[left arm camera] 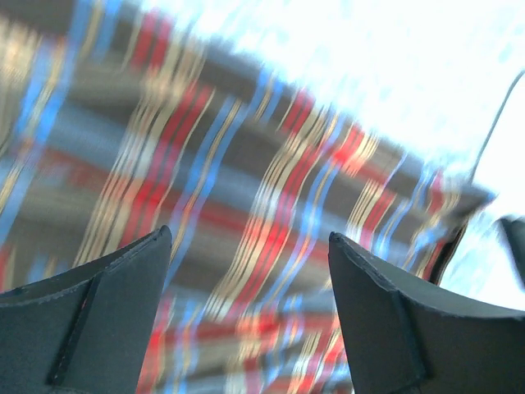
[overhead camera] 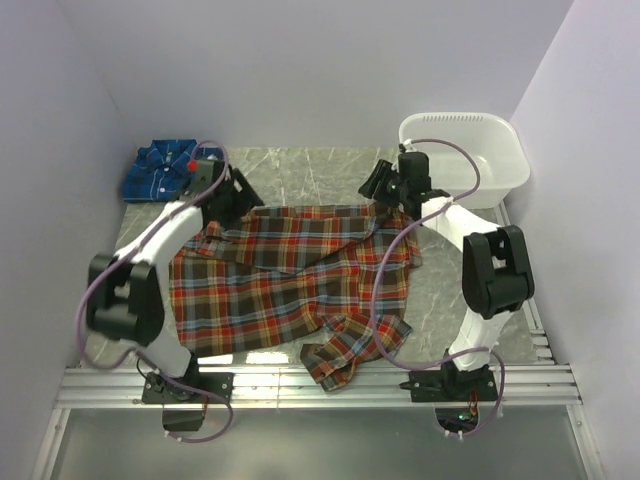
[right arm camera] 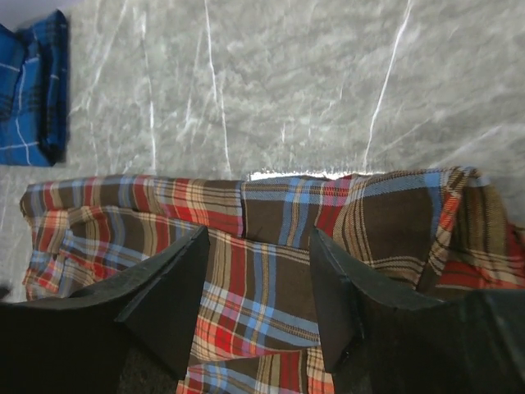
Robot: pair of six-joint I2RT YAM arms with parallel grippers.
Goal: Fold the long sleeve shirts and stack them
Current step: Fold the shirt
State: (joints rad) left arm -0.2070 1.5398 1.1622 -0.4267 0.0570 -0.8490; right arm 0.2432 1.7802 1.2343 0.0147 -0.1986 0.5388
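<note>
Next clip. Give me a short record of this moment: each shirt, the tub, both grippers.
red plaid shirt: spread across the table, one sleeve bunched near the front edge
blue shirt: folded, far left corner
tub: white, far right corner
left gripper: open, above the red plaid shirt's far left part
right gripper: open, above its far right edge
stacking: not yet done, shirts lie apart

red shirt [overhead camera: 280,285] spread, blue shirt [overhead camera: 160,172] folded
</note>
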